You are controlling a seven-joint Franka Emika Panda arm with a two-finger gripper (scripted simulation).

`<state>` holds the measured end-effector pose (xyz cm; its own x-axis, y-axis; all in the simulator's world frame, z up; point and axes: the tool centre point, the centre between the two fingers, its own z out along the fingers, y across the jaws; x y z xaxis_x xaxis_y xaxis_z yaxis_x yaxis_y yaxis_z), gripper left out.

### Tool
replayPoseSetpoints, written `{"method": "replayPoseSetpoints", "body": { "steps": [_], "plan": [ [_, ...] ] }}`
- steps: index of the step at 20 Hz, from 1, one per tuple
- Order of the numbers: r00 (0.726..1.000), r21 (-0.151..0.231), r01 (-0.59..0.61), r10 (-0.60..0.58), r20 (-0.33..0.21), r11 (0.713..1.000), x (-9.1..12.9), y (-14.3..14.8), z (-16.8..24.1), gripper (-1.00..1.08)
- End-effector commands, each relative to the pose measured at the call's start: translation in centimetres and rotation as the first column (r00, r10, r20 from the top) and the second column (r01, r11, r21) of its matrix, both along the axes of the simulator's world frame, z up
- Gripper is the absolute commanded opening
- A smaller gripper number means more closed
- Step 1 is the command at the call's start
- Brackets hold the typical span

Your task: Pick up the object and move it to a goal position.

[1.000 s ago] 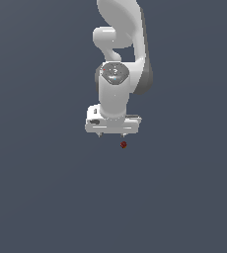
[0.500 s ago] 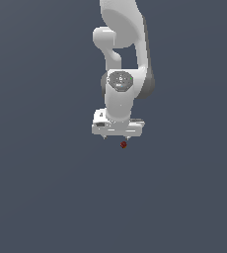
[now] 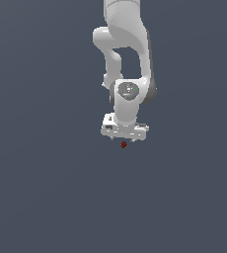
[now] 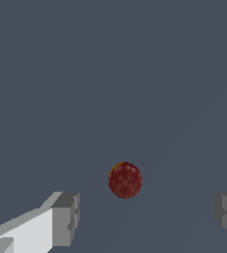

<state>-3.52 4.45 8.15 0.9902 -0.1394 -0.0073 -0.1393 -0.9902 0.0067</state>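
Observation:
The object is a tiny dark red, roughly round blob (image 3: pixel 123 145) on the grey floor, just below the white gripper (image 3: pixel 125 139) in the exterior view. In the wrist view the blob (image 4: pixel 125 180) lies between and a little beyond the two grey fingertips (image 4: pixel 66 220), which stand wide apart and do not touch it. The gripper is open and holds nothing. The white arm rises above it in the exterior view.
A flat, plain dark grey floor (image 3: pixel 46 197) surrounds the arm on all sides. No other objects or edges show.
The gripper has moved toward the exterior view's right and slightly down, so that it now stands right over the red blob. The blob has not moved.

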Motion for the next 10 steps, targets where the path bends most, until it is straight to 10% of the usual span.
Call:
{"method": "replayPoseSetpoints", "body": {
  "steps": [1,10],
  "plan": [
    [1.0,0.003,0.018,-0.018,0.005,1.0,-0.4,0.46,-0.76,1.0],
    [1.0,0.005,0.029,-0.029,0.007,1.0,-0.77,0.86,-1.51,1.0]
  ]
}}
